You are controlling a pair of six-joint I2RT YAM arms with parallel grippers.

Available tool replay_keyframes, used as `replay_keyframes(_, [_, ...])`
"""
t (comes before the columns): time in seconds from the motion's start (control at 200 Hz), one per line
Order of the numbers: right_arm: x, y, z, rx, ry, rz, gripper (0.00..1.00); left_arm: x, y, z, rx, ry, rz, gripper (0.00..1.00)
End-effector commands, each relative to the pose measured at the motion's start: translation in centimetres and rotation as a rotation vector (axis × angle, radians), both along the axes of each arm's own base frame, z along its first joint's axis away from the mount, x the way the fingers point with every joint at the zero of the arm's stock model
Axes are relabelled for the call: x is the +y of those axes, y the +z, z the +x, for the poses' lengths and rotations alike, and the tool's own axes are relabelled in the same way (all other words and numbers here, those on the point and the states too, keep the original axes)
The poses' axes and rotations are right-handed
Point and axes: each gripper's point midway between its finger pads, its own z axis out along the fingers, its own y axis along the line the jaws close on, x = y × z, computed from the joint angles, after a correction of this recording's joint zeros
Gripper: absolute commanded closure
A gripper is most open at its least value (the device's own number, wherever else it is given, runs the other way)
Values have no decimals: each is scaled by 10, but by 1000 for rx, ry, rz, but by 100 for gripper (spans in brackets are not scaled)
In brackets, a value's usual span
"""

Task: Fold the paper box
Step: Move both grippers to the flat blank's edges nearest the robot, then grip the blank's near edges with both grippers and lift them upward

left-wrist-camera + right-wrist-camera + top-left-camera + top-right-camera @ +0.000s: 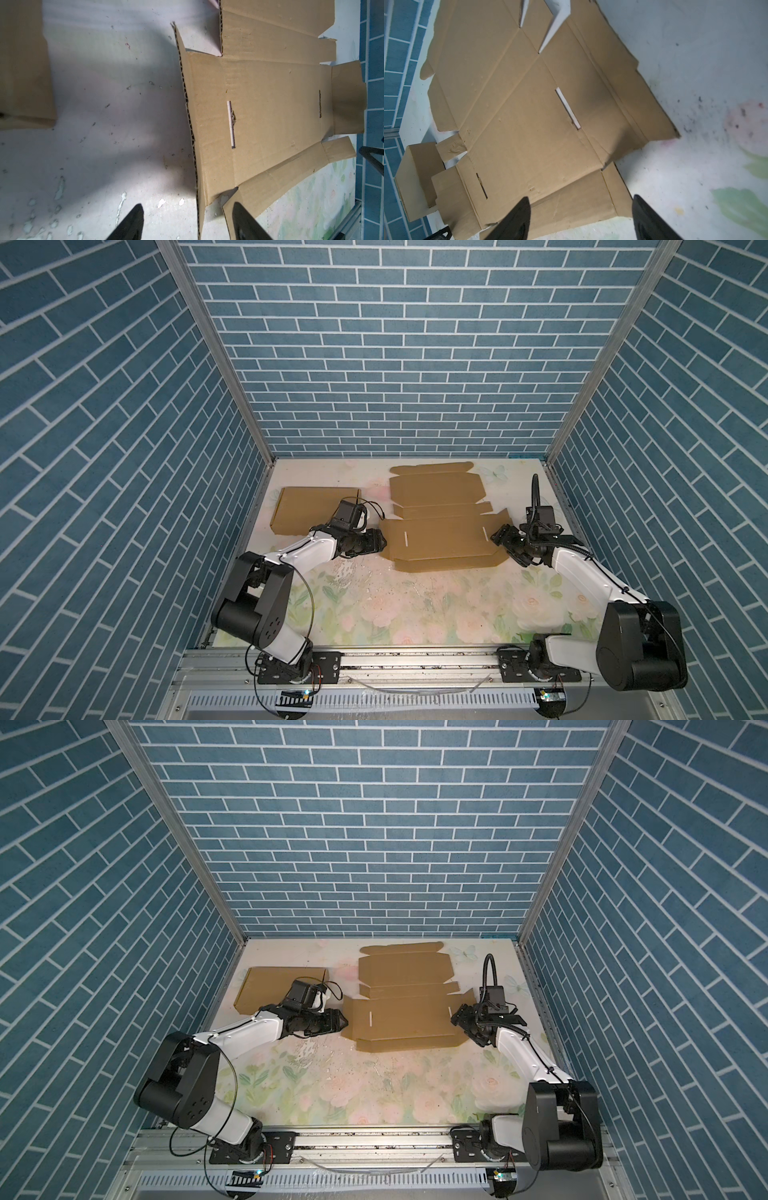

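The paper box [444, 531] [407, 1011] is a flat, unfolded brown cardboard blank lying in the middle of the table, with two slots cut in its main panel. My left gripper [384, 545] [344, 1021] is low at the blank's left edge. In the left wrist view it [187, 204] stands open, and the slightly raised left flap [193, 124] runs between its fingers. My right gripper [497, 537] [457, 1017] is at the blank's right edge. It [581, 197] is also open, straddling the end of a flap [581, 204].
A second brown cardboard box [307, 510] [270, 988], folded shut, lies at the back left beside my left wrist. Blue brick-pattern walls [395, 364] enclose the floral table [395, 605] on three sides. A metal rail [415, 664] runs along the front edge.
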Motion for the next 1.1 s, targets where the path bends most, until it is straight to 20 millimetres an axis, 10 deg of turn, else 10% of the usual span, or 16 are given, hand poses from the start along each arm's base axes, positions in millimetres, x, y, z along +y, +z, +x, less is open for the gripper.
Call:
replay_keyframes(0.0, [7, 2, -10, 6, -57, 70, 24, -9, -6, 1, 18, -4, -37, 37])
replay_keyframes(0.52, [60, -6, -57, -1, -163, 268, 16, -39, 19, 12, 40, 239, -369, 99])
replay_keyframes(1.095, [61, -16, -37, -77, -330, 361, 34, -90, 60, -17, -57, 420, -496, 100])
